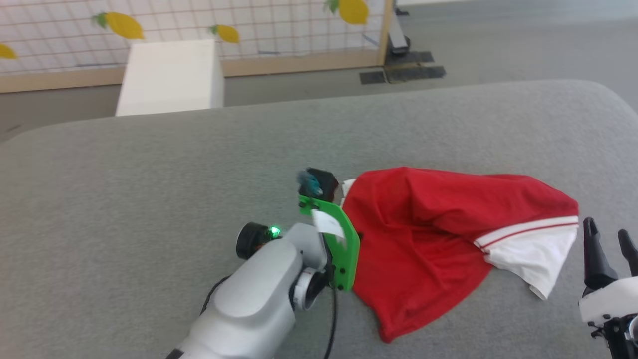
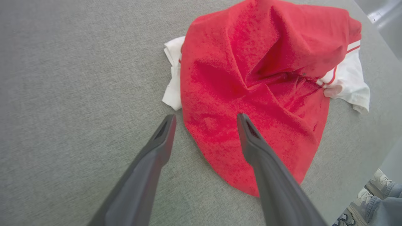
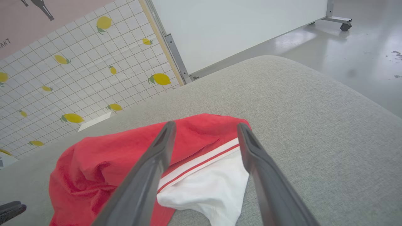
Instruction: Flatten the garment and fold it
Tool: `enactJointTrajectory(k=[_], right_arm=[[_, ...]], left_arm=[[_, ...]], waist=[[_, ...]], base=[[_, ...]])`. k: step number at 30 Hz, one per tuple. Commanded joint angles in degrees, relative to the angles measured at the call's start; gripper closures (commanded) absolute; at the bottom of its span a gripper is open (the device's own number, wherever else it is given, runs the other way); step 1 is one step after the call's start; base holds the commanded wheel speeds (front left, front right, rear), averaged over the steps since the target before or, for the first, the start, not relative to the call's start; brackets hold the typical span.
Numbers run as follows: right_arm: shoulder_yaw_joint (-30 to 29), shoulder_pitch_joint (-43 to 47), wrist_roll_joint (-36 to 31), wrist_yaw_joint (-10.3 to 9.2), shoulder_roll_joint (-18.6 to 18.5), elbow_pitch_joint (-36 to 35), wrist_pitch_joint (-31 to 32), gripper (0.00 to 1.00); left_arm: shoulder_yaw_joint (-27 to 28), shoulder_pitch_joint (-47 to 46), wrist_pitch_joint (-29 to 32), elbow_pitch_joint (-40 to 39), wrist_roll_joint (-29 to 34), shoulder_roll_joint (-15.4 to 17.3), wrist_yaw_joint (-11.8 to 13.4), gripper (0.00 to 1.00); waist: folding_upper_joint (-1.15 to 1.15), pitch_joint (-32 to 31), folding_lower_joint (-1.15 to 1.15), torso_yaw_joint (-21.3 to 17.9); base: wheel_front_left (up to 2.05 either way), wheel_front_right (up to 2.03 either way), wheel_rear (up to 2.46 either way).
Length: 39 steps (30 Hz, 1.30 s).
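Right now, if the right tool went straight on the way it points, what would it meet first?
Probably the white board beyond the table, though depth is unclear.

Bright, even daylight — soft shadows

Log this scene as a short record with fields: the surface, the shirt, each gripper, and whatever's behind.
surface: grey cloth-covered table
shirt: red, crumpled in a heap, not flattened
left gripper: open, poised at the shirt's red edge
right gripper: open, aimed over the shirt's white sleeve
behind: white box, lemon-print panel
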Motion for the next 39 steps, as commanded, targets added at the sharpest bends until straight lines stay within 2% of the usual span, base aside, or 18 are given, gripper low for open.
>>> enactJointTrajectory(k=[1, 3, 6, 12, 13, 15, 20, 26, 30, 34, 39], right_arm=[[0.1, -1.4, 0.3, -0.09, 0.1, 0.1, -0.6, 0.00], [0.1, -1.9, 0.4, -0.09, 0.2, 0.2, -1.0, 0.00], [-0.1, -2.1, 0.6, -0.09, 0.2, 0.4, -1.5, 0.00], [-1.1, -2.2, 0.8, -0.09, 0.2, 1.3, -2.5, 0.00], [-1.1, -2.3, 0.9, -0.09, 0.2, 1.6, -2.6, 0.00], [-0.8, -2.6, 0.8, -0.09, 0.2, 1.8, -2.9, 0.00], [-0.5, -2.6, 0.4, -0.09, 0.2, 2.1, -3.1, 0.00], [-1.0, -1.7, -0.3, -0.09, 0.2, 2.5, -3.2, 0.00], [-0.4, -1.2, -0.2, -0.09, 0.2, 3.2, -3.3, 0.00], [-0.1, -0.2, -0.5, -0.09, 0.2, 3.7, -3.3, 0.00], [0.8, 0.4, -0.6, -0.09, 0.2, 4.3, -3.3, 0.00]], left_arm=[[-2.1, -1.6, 2.0, 1.7, -0.3, 0.1, 1.2, 0.00], [-5.6, -3.6, 4.7, 4.8, 0.6, 0.1, 3.2, 0.00], [-8.7, -4.4, 7.7, 7.5, -0.1, 0.1, 3.8, 0.00], [-14.4, -3.2, 10.1, 8.4, -3.6, 0.1, 2.3, 0.00], [-15.3, -3.0, 10.2, 8.1, -4.2, 0.1, 2.1, 0.13], [-16.4, -2.8, 9.4, 7.6, -5.4, 0.1, 1.7, 1.00], [-15.0, -3.8, 3.7, 6.1, -9.5, 0.1, 2.3, 1.00], [-7.7, -6.7, -6.4, 4.4, -14.1, 0.3, 2.9, 1.00], [-2.2, -6.8, -12.3, 1.6, -15.8, 3.4, 3.3, 1.00], [3.3, -3.7, -16.6, -3.5, -17.5, 8.0, 6.3, 1.00], [9.3, 6.9, -18.1, -10.5, -20.3, 16.0, 13.4, 1.00]], waist=[[0.00, 3.0, 0.00, -3.5], [0.00, 3.9, 0.00, -4.5], [0.00, 4.7, 0.00, -5.3], [0.00, 5.1, 0.00, -4.5], [0.00, 5.1, 0.00, -4.2], [0.00, 4.8, 0.00, -3.5], [0.00, 3.6, 0.00, -1.0], [0.00, 0.9, 0.00, 3.0], [0.00, -1.4, 0.00, 5.3], [0.00, -3.2, 0.00, 8.1], [0.00, -4.4, 0.00, 10.7]], base=[[0.00, 0.00, 0.00], [0.00, 0.00, 0.00], [0.00, 0.00, 0.00], [0.00, 0.00, 0.00], [0.00, 0.00, 0.00], [0.00, 0.00, 0.00], [0.00, 0.00, 0.00], [0.00, 0.00, 0.00], [0.00, 0.00, 0.00], [0.00, 0.00, 0.00], [0.00, 0.00, 0.00]])
